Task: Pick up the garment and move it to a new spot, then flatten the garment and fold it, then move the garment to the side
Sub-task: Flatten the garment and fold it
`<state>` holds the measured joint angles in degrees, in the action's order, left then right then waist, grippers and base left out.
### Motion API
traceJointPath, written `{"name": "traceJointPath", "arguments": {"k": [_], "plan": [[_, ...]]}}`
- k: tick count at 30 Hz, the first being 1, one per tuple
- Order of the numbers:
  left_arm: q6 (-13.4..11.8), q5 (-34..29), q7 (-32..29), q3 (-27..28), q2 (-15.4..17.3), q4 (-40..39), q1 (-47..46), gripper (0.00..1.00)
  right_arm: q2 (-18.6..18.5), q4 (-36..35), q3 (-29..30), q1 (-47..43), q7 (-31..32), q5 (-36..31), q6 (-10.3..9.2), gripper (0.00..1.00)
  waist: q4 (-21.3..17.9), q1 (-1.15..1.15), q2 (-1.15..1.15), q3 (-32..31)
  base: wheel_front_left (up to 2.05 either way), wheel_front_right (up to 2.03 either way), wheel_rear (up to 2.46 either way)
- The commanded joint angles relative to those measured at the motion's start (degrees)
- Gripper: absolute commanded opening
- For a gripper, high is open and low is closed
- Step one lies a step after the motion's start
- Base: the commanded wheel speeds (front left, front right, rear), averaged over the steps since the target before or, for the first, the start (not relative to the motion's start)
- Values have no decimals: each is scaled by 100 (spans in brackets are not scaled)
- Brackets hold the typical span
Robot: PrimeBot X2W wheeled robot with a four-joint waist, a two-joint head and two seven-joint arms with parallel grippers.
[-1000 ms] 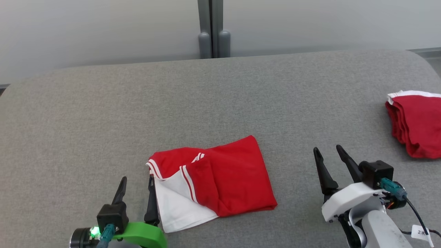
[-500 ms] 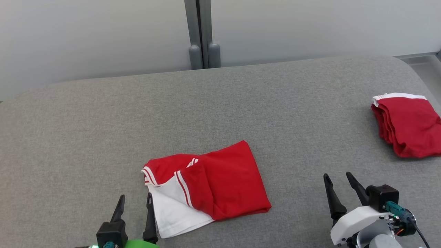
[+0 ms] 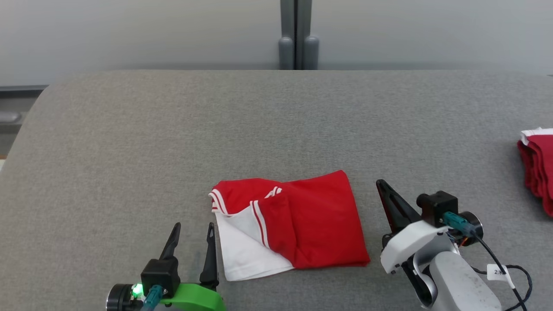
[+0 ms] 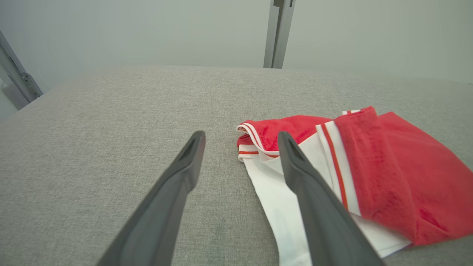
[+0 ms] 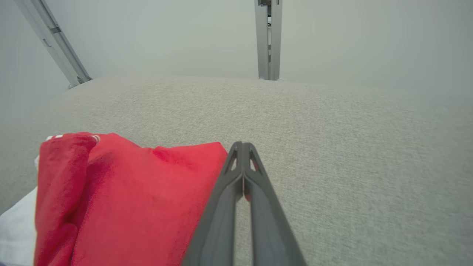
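Lying folded on the gray table [image 3: 129,151], the garment [image 3: 302,224] sits between the grippers. The left gripper [image 3: 193,225] is spread wide. The right gripper [image 5: 242,145] is pressed together beside it.

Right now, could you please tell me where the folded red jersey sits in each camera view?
Head view: jersey at low centre.
Left wrist view: jersey at centre right.
Right wrist view: jersey at lower left.
Shared landmark: the grey upright post near top centre.
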<state>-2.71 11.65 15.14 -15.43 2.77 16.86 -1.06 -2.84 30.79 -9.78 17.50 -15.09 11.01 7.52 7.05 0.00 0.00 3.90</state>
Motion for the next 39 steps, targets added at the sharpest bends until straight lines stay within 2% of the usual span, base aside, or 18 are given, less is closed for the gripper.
{"name": "traceJointPath", "arguments": {"k": [1, 9, 14, 19, 21, 24, 27, 29, 30, 31, 35, 39], "plan": [[-9, 73, -5, -40, 28, -39, -118, 100, -21, 107, -110, 121, -5, -11, -8, 0, 555, 0, 0, 231, 0, 0, 0], [-40, 164, -5, -218, 26, -81, -140, 100, -21, 948, -924, 630, -5, 379, -9, 0, 1467, 0, 0, 344, 0, 0, 0], [-78, 173, -5, -166, 26, -48, 15, 100, -23, 1001, -1683, 693, -6, 616, -9, 0, 1735, 0, 0, 323, 0, 0, 0], [-83, 136, -5, -33, 25, -49, 170, 100, -24, 624, -2736, 526, -5, 977, -9, 0, 1668, 0, 0, 205, 0, 0, 0], [-59, 121, -5, -11, 23, -59, 202, 100, -39, 508, -2971, 533, -6, 1111, -9, 0, 1556, 0, 0, 156, 0, 0, 0], [-44, 104, -5, 31, 24, -78, 201, 100, -34, 398, -2919, 525, -6, 1202, -9, 0, 1336, 0, 0, 104, 0, 0, 0], [-32, 60, -5, 77, 24, -92, 138, 100, -36, 371, -2438, 476, -5, 1020, -9, 0, 1048, 0, 0, 60, 0, 0, 0], [-27, 41, -5, 109, 25, -87, 82, 100, -40, 343, -1974, 395, -5, 845, -9, 47, 864, 0, 0, 37, 0, 0, 0], [-19, 34, -5, 119, 26, -86, 57, 100, -40, 322, -1737, 349, -5, 765, -8, 95, 787, 0, 0, 26, 0, 0, 0], [-15, 20, -5, 143, 25, -79, 48, 100, -38, 285, -1459, 298, -5, 642, -9, 100, 678, 0, 0, 6, 0, 0, 0], [22, -23, -4, 214, 26, -50, 30, 100, -27, 110, -396, -7, -5, 239, -8, 100, 308, 0, 0, -44, 0, 0, 0], [52, -50, -5, 309, 26, -26, 26, 100, -19, -24, 258, -251, -5, -88, -8, 100, -28, 0, 0, -72, 0, 0, 0]]}}
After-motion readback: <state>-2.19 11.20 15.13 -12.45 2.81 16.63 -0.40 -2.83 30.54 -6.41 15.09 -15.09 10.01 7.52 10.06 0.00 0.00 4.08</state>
